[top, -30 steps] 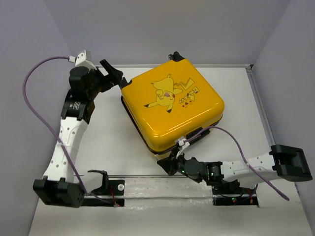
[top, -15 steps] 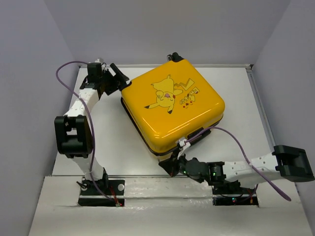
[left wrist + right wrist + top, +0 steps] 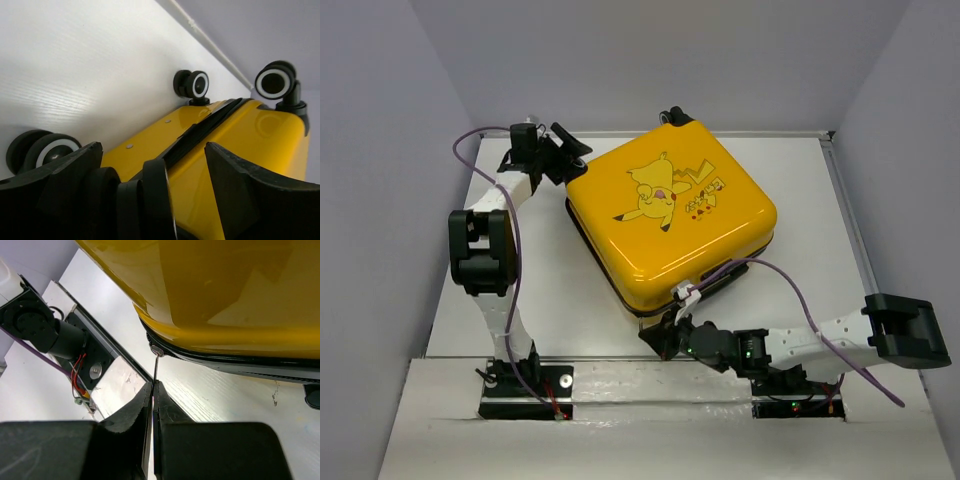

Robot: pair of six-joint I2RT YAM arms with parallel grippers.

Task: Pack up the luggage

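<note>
While the right tool [image 3: 153, 386] pinches the zipper pull [image 3: 156, 360] of the luggage [image 3: 670, 225] lying flat on the counter [image 3: 560, 290], the wide-open left tool [image 3: 152, 155] should brace the end by the wheels [image 3: 192, 84] so the seam closes evenly.

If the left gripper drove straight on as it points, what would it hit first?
Likely the nearest caster wheel, between the open fingers of the left gripper; the luggage shell lies behind, though depth is unclear.

Bright even overhead light, soft shadows under the luggage [image 3: 670, 225], glare on its shell, wrist-view foregrounds blurred
</note>
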